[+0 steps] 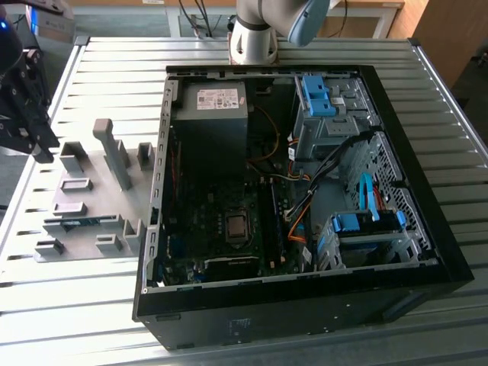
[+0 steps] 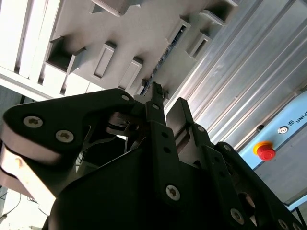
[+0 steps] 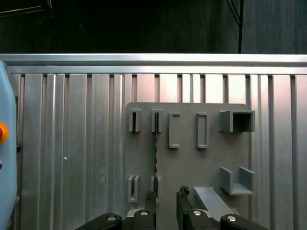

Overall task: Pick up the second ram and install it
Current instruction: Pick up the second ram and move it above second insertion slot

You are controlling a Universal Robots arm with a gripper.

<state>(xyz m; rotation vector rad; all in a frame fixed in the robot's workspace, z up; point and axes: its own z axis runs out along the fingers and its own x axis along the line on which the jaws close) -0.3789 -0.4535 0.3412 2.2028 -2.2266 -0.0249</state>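
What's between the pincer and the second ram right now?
Nothing: in the first wrist view, bare grey fixture plate is all that lies between the pincer and the second ram.

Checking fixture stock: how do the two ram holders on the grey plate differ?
The inner holder carries a ram stick on edge; the outer holder is empty. The outer holder sits at the plate edge; the inner holder further in. Both are grey slotted block pairs.

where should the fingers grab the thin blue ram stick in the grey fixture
Grip the thin blue ram stick at mid-length, from straight above, fingers on its two flat faces: it stands on edge, with both ends seated in slots of the grey fixture.
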